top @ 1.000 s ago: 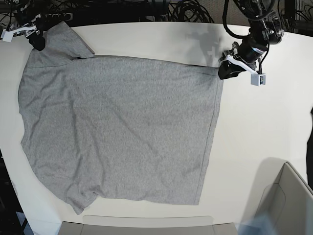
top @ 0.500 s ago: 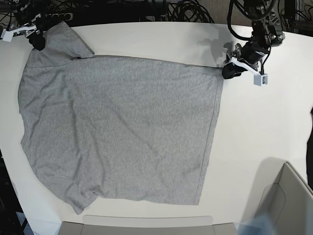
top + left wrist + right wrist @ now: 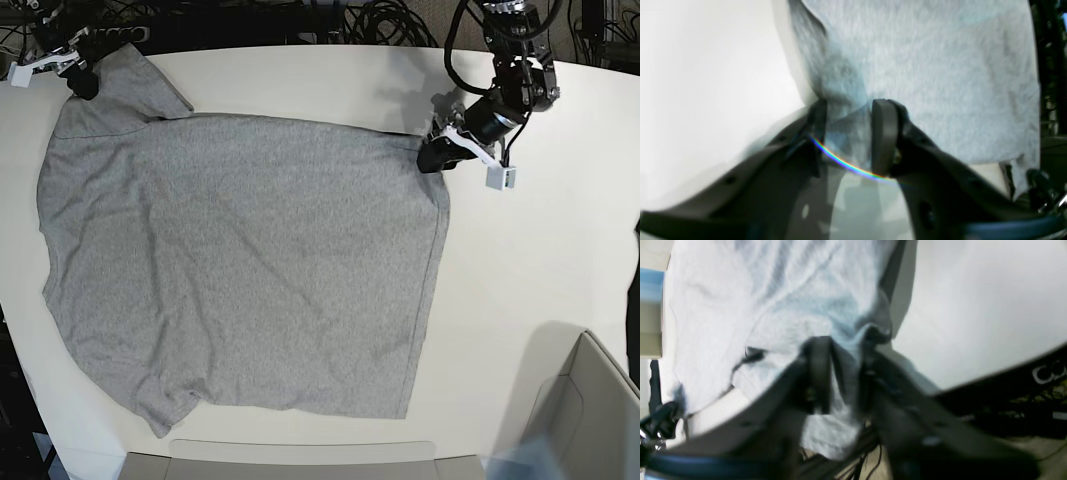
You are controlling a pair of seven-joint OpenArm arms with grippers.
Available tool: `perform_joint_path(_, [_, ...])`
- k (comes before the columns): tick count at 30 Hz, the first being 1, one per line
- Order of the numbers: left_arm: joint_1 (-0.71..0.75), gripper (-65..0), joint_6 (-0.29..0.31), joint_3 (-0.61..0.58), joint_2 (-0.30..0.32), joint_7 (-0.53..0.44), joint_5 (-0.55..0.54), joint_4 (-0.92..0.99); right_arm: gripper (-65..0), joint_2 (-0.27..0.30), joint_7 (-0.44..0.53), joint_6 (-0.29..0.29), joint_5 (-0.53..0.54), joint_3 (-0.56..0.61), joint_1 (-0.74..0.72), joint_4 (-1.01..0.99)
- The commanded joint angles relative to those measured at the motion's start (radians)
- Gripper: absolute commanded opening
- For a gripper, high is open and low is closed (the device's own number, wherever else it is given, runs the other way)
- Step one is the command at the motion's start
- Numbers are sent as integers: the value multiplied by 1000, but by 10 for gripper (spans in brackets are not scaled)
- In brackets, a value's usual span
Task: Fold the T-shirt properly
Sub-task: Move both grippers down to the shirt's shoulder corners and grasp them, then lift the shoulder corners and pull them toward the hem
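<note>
So both grippers are closing on grey cloth at the far corners.
T-shirt (image 3: 240, 260) lies flat and wrinkly, soft heather knit, on the white table (image 3: 520, 270); left gripper (image 3: 432, 158) is closing on its hem corner, right gripper (image 3: 80, 84) is closing on its sleeve.

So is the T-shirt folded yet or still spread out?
Spread: the T-shirt lies flat in one layer on the table, no fold made.

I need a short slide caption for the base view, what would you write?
Grey T-shirt spread flat on the white table, each tool at a far corner: left tool, right tool.
</note>
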State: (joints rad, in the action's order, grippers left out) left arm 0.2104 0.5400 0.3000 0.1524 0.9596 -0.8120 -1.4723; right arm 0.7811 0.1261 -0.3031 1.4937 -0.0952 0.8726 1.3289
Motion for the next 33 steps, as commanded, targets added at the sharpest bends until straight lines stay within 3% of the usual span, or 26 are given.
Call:
perform_joint_path(1, [-1, -514, -21, -2, 5, 23, 49, 3, -582, 11, -35, 28, -10, -1, 13, 1])
perform_joint_path(3, [-2, -607, -21, 3, 5, 23, 49, 3, -650, 11, -35, 32, -10, -1, 13, 1])
perform_joint_path(4, [-2, -646, -22, 3, 5, 23, 49, 3, -650, 11, -35, 34, -10, -1, 13, 1])
perform_joint_path(8, [14, -650, -22, 48, 8, 29, 49, 3, -650, 7, -32, 34, -10, 1, 17, 4])
perform_joint_path(13, [83, -650, -21, 149, 8, 26, 49, -40, -650, -56, -27, 32, -10, -38, 23, 48])
perform_joint_path(15, [117, -650, -19, 176, 8, 26, 49, -80, -650, -105, -29, 32, -10, -77, 36, 82])
perform_joint_path(23, [240, -650, -19, 199, 26, 25, 49, -181, -650, -331, -44, 34, -330, -223, 52, 222])
perform_joint_path(28, [311, -650, -19, 201, 31, -1, 49, -247, -650, -421, -148, 26, -417, -338, 50, 272])
perform_joint_path(33, [358, -650, -28, 201, 31, -26, 49, -330, -650, -470, -194, 25, -493, -420, 38, 332])
